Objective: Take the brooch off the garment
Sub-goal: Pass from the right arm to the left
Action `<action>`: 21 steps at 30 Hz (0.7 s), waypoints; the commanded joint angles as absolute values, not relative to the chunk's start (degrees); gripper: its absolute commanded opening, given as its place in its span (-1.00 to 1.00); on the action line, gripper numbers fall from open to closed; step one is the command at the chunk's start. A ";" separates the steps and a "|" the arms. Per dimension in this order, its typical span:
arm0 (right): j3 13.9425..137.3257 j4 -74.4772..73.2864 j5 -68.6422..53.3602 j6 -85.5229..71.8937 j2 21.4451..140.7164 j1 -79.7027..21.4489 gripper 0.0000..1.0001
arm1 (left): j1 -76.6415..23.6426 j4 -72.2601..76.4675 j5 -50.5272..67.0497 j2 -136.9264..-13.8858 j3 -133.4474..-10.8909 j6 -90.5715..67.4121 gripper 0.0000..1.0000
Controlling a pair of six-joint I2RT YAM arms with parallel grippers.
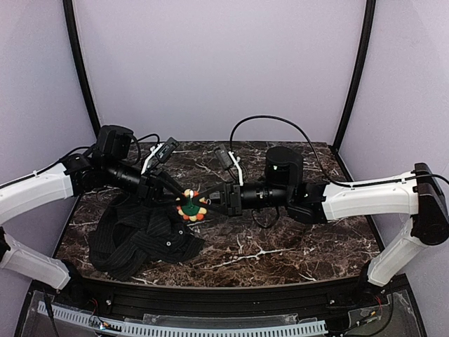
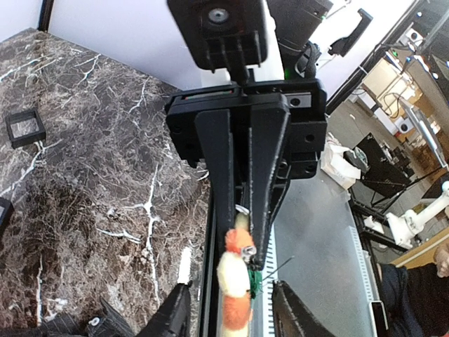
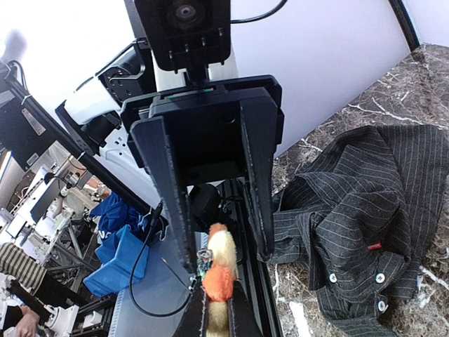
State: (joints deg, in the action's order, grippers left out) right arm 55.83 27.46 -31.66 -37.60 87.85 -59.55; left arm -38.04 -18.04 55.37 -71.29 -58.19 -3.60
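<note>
- I see right gripper [image 1: 212, 201] clamped on the brooch [image 1: 191, 208], off the garment [image 1: 140, 235].
- left gripper [image 3: 224, 254] faces it, jaws apart.
- small black box [image 2: 24, 128] sits well aside on table [image 1: 295, 246].

We were in a robotics lab: the marble-patterned table [image 1: 280, 246] sat inside a booth of pale lilac walls [image 1: 224, 70], with a slotted cable duct [image 1: 210, 328] along its near edge. Beyond the booth (seen through the wrist cameras) we saw another white robot arm [image 2: 421, 210] and cluttered benches [image 2: 393, 77].
</note>
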 commanded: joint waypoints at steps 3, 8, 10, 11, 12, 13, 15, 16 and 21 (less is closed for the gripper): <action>55.69 30.93 -34.54 -38.08 87.36 -59.59 -1.00 | -37.88 -15.74 56.61 -71.35 -58.91 -5.42 -0.33; 55.96 31.08 -35.44 -38.19 87.87 -59.67 -1.00 | -37.88 -14.74 57.35 -71.61 -58.71 -6.39 -0.31; 56.13 31.04 -35.71 -38.15 88.10 -59.60 -1.00 | -37.88 -14.64 57.45 -71.69 -58.65 -6.46 -0.31; 56.21 31.03 -35.84 -38.15 88.22 -59.73 -1.00 | -37.88 -14.57 57.51 -71.76 -58.63 -6.52 -0.31; 56.28 31.07 -35.87 -38.14 88.30 -59.74 -1.00 | -37.88 -14.52 57.60 -71.78 -58.63 -6.62 -0.31; 56.37 31.02 -35.93 -38.12 88.39 -59.76 -1.00 | -37.88 -14.47 57.67 -71.87 -58.62 -6.61 -0.31; 56.55 30.99 -35.99 -38.09 88.55 -59.77 -1.00 | -37.88 -14.38 57.80 -71.98 -58.55 -6.68 -0.31; 56.64 30.95 -36.10 -38.08 88.59 -59.80 -1.00 | -37.88 -14.36 57.93 -71.98 -58.54 -6.68 -0.32; 57.02 30.48 -36.22 -37.82 88.98 -59.94 -1.00 | -37.88 -14.06 58.37 -72.15 -58.41 -6.93 -0.33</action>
State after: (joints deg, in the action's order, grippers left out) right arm 55.88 28.69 -35.14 -38.02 88.12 -59.57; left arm -38.04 -15.38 57.47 -72.03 -58.19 -6.52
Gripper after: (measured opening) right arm 0.047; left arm 0.337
